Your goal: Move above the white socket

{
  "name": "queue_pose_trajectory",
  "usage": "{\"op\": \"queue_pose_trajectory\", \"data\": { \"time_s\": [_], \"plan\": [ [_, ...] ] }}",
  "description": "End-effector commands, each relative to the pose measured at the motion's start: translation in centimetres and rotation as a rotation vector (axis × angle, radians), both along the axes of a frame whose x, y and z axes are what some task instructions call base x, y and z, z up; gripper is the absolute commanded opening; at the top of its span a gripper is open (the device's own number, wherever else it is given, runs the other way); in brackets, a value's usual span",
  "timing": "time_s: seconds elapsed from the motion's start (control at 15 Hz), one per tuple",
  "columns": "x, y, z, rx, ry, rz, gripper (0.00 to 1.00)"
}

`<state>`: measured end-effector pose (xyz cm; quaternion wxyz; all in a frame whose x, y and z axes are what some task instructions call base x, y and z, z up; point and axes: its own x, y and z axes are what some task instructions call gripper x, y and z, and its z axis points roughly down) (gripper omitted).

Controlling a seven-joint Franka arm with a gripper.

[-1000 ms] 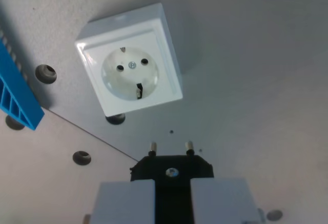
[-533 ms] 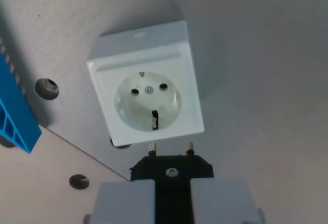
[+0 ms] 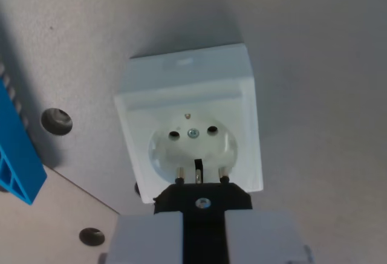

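The pincer (image 3: 204, 231) is clenched on a black plug (image 3: 202, 199), pale fingers (image 3: 148, 237) pressing either side of it. The plug's two metal pins overlap the lower rim of the round recess in the white socket (image 3: 190, 128), which sits just beyond. The socket rests on a pale grey surface (image 3: 314, 64). At the wrist view's left lie a blue plastic part (image 3: 15, 155), two dark bolt holes (image 3: 56, 121) and a diagonal seam.

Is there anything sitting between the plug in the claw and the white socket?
Nothing visible does. The black plug held in the claw points its pins at the white socket; the blue part lies off at the wrist view's left.
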<state>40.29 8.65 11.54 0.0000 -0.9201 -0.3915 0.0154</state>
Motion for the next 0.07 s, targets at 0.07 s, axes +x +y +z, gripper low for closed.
{"op": "queue_pose_trajectory", "data": {
  "time_s": [0.07],
  "plan": [
    [-0.72,0.08,-0.73,0.009,-0.117,0.053,0.0]
  ]
}}
